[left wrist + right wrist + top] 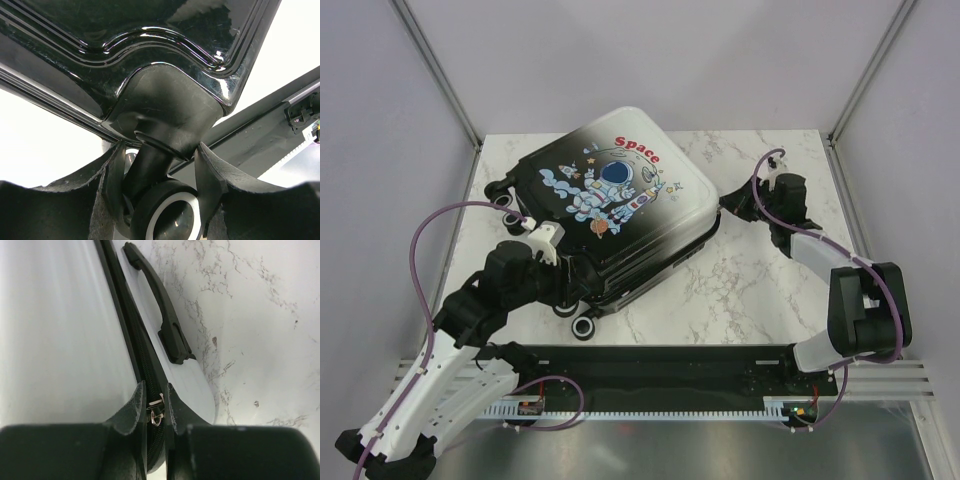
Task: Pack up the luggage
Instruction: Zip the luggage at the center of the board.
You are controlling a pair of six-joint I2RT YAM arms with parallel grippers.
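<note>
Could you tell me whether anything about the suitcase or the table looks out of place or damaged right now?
Nothing stands out: the luggage lies flat and closed on the table, skewed diagonally, with no visible damage.

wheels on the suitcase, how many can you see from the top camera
4. Two at the suitcase's near corner, one at its left corner, and one just below that, by the left arm. Any others may be hidden under the shell or the arm.

Glossy hard-plastic luggage [620, 205], metal zipper pull [156, 410], polished marble-look table [750, 290].
</note>
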